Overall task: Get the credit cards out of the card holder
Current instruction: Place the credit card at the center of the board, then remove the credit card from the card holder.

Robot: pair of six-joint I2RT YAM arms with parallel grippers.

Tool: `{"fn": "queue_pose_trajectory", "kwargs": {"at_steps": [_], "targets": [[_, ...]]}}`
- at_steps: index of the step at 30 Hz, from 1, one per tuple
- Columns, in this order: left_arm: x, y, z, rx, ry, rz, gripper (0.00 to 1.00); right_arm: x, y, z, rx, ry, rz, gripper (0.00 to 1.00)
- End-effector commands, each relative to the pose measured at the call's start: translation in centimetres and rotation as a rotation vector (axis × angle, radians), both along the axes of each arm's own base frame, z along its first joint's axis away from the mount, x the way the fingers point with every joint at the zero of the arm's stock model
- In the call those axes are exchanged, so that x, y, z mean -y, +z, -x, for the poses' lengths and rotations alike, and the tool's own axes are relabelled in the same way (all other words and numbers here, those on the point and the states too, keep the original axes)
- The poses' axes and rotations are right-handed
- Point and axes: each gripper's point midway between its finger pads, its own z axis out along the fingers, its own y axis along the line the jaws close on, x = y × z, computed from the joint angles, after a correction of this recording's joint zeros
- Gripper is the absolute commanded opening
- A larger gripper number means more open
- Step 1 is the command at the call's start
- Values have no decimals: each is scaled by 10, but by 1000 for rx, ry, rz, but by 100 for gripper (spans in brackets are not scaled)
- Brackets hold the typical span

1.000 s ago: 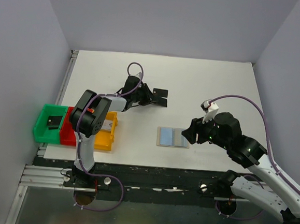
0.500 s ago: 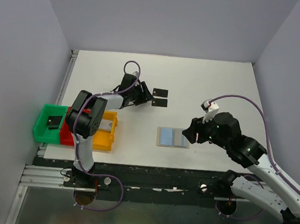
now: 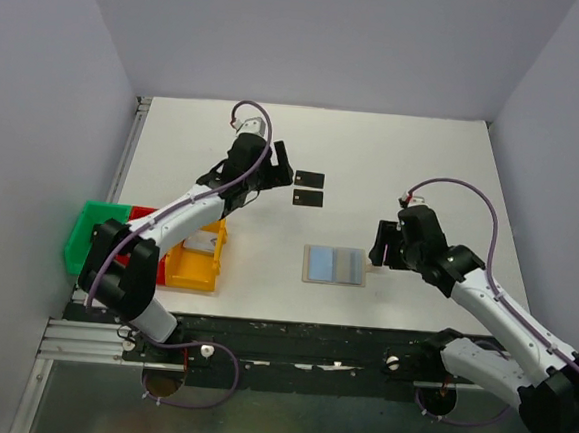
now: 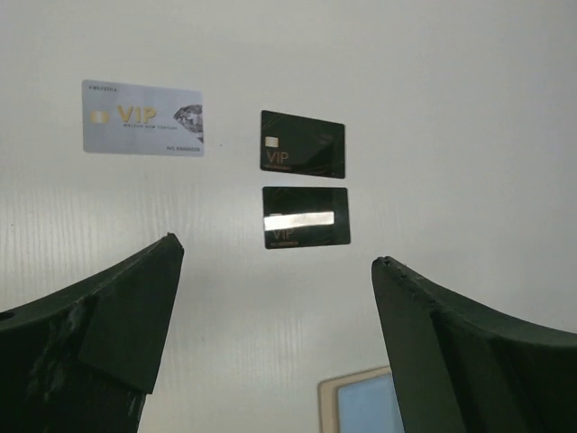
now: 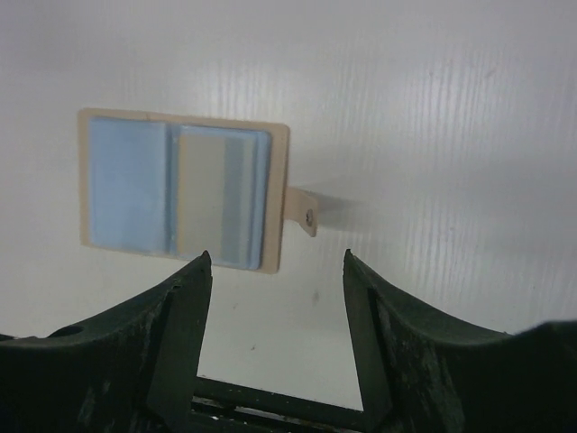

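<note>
Over the white tabletop [image 3: 424, 167], left fingers [image 4: 99, 334] spread wide and empty toward the far middle, right fingers [image 5: 171, 334] spread wide and empty just right of the card holder [image 3: 335, 265]. At the left edge, green bin [image 3: 85, 236], red bin [image 3: 141, 212] and yellow bin [image 3: 197, 264] side by side. Near the front centre, the card holder lying open, blue-grey inside up, tan tab [image 5: 302, 209] pointing right. Well behind it, two black credit cards [image 4: 303, 144] close together, with a silver credit card [image 4: 142, 118] apart beside them.

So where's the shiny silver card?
The silver card lies flat on the white table, upper left in the left wrist view, beside the upper black card without touching it.
</note>
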Motion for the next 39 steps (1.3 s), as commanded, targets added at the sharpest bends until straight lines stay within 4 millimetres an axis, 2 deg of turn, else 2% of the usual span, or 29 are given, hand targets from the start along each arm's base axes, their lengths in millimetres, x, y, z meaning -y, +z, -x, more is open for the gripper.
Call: {"fn": "queue_pose_trajectory", "kwargs": {"at_steps": [1, 4, 5, 7, 9, 13, 18, 22, 25, 27, 31, 34, 37, 38, 39], "targets": [[-8, 17, 32, 23, 23, -30, 99, -1, -24, 0, -69, -37, -48, 68], [7, 23, 54, 35, -32, 139, 99, -2, -38, -3, -110, -44, -41, 68], [14, 31, 58, 64, -56, 191, 99, -4, -41, -3, -123, -40, -39, 68], [19, 33, 72, 61, -77, 228, 99, -6, -49, -5, -146, -40, -36, 67], [21, 34, 82, 51, -86, 193, 99, -4, -58, -6, -171, -51, -16, 67], [7, 26, 94, -13, -19, 69, 99, -1, -74, -6, -216, -74, 4, 65], [-19, 9, 106, -68, 78, 43, 99, -2, -87, -9, -257, -97, -6, 62], [-19, 2, 120, -55, 32, 130, 99, -4, -94, -12, -275, -95, -10, 58], [-14, 10, 124, 20, -5, 215, 99, -5, -96, -14, -286, -92, -12, 53], [-13, 9, 126, 16, -21, 209, 99, -6, -96, -14, -290, -90, -13, 49], [4, 5, 127, -52, -111, 181, 96, -7, -98, -13, -298, -87, -19, 35], [34, 5, 139, -71, -257, 231, 95, -8, -93, -14, -278, -74, -25, 20], [71, 12, 156, -28, -432, 266, 95, -17, -81, -11, -245, -7, -78, 5], [80, 11, 160, -27, -477, 258, 96, -18, -77, -10, -223, 9, -90, 0], [92, 12, 166, -28, -534, 257, 96, -20, -72, -9, -202, 32, -101, 0]]}}
